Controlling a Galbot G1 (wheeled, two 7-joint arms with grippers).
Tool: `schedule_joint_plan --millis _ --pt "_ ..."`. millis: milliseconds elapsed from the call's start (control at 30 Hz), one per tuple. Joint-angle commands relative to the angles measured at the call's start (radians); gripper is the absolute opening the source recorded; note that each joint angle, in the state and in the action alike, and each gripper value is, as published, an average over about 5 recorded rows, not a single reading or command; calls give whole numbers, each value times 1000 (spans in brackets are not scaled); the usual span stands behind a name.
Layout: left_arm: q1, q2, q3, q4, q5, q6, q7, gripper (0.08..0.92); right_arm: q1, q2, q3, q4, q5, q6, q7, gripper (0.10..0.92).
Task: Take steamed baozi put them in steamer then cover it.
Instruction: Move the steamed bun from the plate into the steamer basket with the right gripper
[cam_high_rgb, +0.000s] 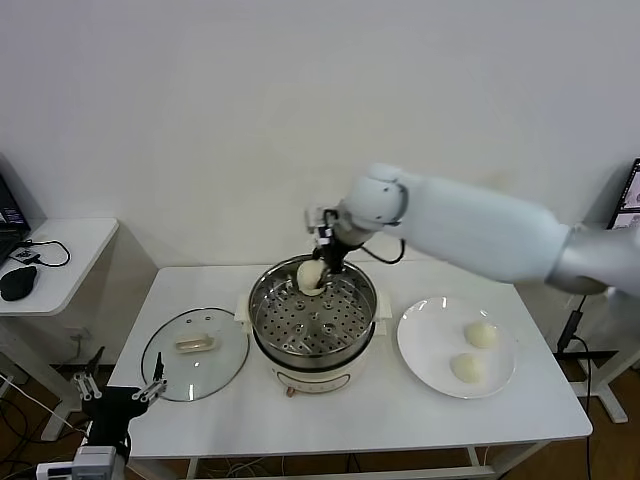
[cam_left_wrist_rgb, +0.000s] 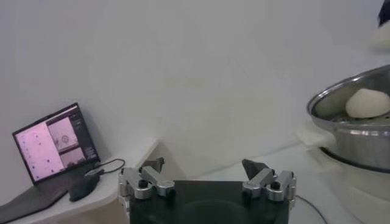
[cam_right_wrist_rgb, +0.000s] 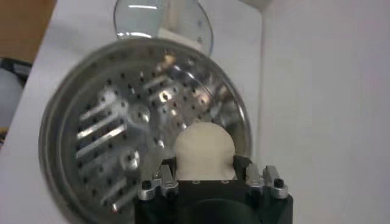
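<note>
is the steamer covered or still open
Open. The cover lies flat on the table left of the steamer, whose perforated tray shows; the right gripper holds a baozi above it.

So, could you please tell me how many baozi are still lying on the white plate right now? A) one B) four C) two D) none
C: the head view shows two baozi on the white plate, while the right tool holds another baozi over the steamer.
</note>
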Motion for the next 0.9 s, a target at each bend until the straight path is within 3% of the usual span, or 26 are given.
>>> schedule_joint_plan --millis 33,733,900 --pt "-2 -5 -2 0 1 1 0 823 -58 131 -20 -72 19 -62 29 585" --pt "-4 -7 7 6 4 -4 -2 823 -129 192 0 -168 -18 -68 67 589" --pt "-2 -9 9 3 6 -4 -2 823 -131 186 5 -170 -25 -65 59 675"
